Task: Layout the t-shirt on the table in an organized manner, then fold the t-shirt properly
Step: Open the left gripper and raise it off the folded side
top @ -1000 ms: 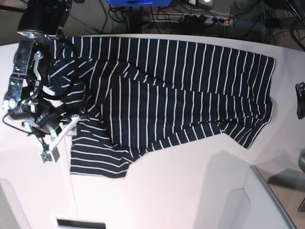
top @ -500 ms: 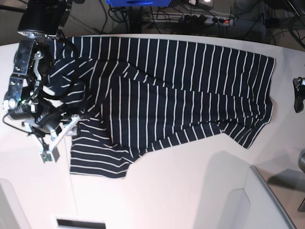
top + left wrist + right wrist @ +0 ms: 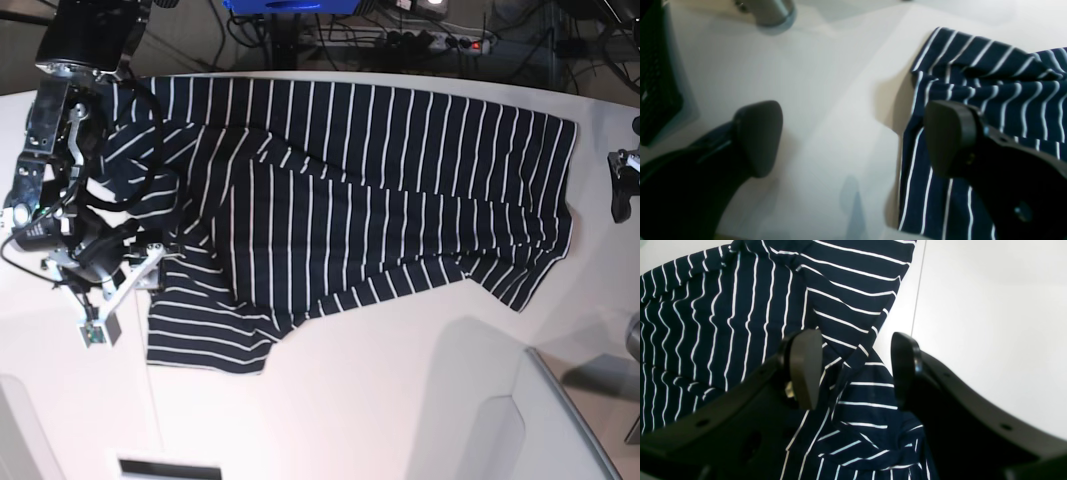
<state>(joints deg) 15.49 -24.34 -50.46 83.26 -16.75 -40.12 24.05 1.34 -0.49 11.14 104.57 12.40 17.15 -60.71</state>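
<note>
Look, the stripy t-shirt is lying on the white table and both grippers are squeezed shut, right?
Not quite. The t-shirt does lie on the table, but the wrist views show the left gripper and right gripper open, jaws apart.

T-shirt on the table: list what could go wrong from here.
1. The right claw stands open over bunched sleeve folds of the t-shirt; closing may pinch several layers.
2. The left claw straddles the hem edge, mostly over bare table; it might miss the fabric.
3. Diagonal creases could get folded in.
</note>
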